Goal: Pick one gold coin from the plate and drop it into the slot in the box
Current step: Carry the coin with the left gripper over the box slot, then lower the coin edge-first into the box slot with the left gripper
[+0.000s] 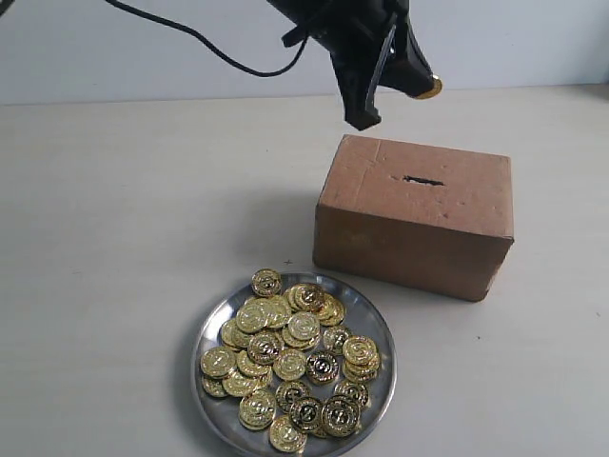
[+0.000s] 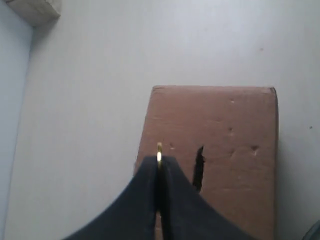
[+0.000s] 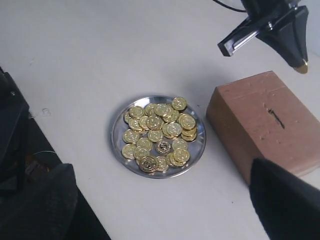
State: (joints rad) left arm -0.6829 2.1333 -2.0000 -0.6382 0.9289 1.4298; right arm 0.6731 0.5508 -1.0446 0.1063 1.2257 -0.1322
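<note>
My left gripper (image 1: pixel 425 89) hangs above the far edge of the brown box (image 1: pixel 409 228), shut on one gold coin (image 1: pixel 428 89). In the left wrist view the coin (image 2: pixel 159 151) pokes out edge-on between the dark fingertips, just beside the dark box slot (image 2: pixel 199 167). The slot (image 1: pixel 422 180) lies in the box top. The silver plate (image 1: pixel 388 354) sits in front of the box with several gold coins (image 1: pixel 290 357) piled on it. My right gripper (image 3: pixel 160 210) is open and empty, off to the side over bare table near the plate (image 3: pixel 116 135) and box (image 3: pixel 250 110).
A black cable (image 1: pixel 190 38) runs from the left arm across the back. A pale block (image 2: pixel 35 10) shows at the table's far corner in the left wrist view. The white table (image 1: pixel 114 238) surrounds the plate and box.
</note>
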